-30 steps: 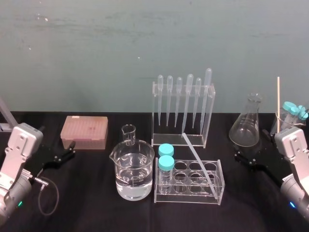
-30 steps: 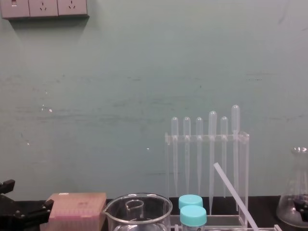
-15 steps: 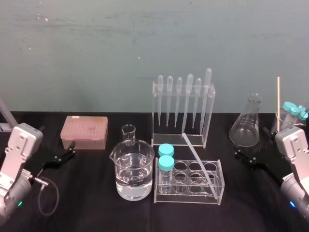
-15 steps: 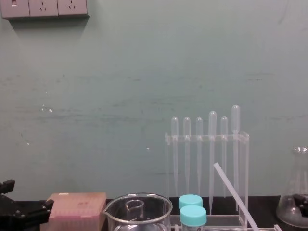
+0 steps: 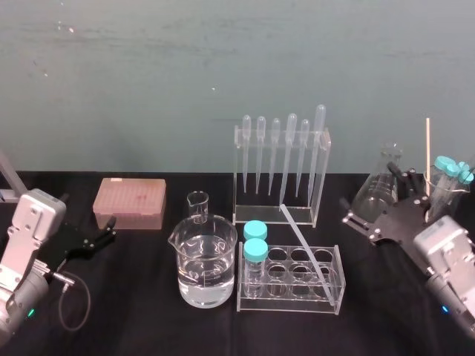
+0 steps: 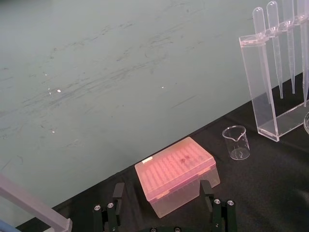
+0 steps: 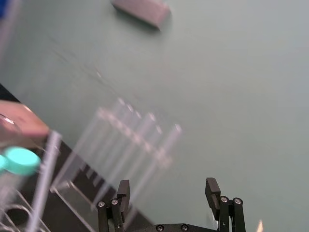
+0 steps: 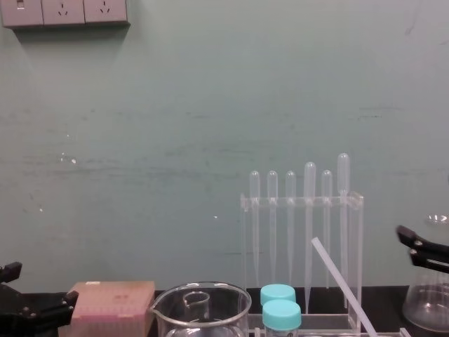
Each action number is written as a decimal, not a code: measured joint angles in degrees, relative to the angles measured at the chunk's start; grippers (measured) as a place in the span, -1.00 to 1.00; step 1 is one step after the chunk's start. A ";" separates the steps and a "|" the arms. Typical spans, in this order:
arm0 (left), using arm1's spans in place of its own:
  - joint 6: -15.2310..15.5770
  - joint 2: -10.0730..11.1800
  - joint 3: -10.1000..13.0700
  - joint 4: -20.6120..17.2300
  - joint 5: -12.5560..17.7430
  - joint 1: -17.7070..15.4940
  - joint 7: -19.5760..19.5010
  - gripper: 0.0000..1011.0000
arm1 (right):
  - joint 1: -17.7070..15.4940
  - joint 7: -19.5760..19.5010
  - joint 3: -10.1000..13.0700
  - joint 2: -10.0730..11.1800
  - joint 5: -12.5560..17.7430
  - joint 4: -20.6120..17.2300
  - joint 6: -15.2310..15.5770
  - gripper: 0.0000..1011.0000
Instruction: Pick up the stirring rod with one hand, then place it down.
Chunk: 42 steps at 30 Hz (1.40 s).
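Back wall (image 5: 148, 74): pale teal-green, matte, covered in faint scuffs, scratches and small white flecks. Wall meets table along straight horizontal line. Table (image 5: 141, 322): black matte top, spans full width of head view. Row of white power sockets (image 8: 64, 11) mounted high on wall, upper left in chest view. Light even, diffuse.

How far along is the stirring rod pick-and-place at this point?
Nothing done yet: the stirring rod leans untouched across the test tube rack. In hand: the right claw hangs open and empty by the conical flask, apart from the rod. The left claw rests open at the far left. Left to do: grasp, lift, set down.
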 joint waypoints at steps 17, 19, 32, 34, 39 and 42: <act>0.00 0.00 0.00 0.00 0.00 0.00 0.00 0.98 | 3.86 13.78 -4.93 0.48 3.82 1.19 -11.65 0.98; 0.00 0.00 0.00 0.00 0.00 0.00 0.00 0.98 | 4.83 18.12 -5.30 0.13 9.78 2.50 -10.40 0.98; 0.00 0.00 0.00 0.00 0.00 0.00 0.00 0.98 | 9.93 38.19 -5.69 -2.83 32.90 9.86 2.60 0.98; 0.00 0.00 0.00 0.00 0.00 0.00 0.00 0.98 | 10.69 40.57 -5.71 -3.29 34.86 10.81 4.75 0.98; 0.00 0.00 0.00 0.00 0.00 0.00 0.00 0.98 | 11.96 43.25 -5.87 -4.19 36.47 12.59 8.80 0.98; 0.00 0.00 0.00 0.00 0.00 0.00 0.00 0.98 | 12.43 43.29 -6.01 -4.54 36.20 13.23 10.68 0.98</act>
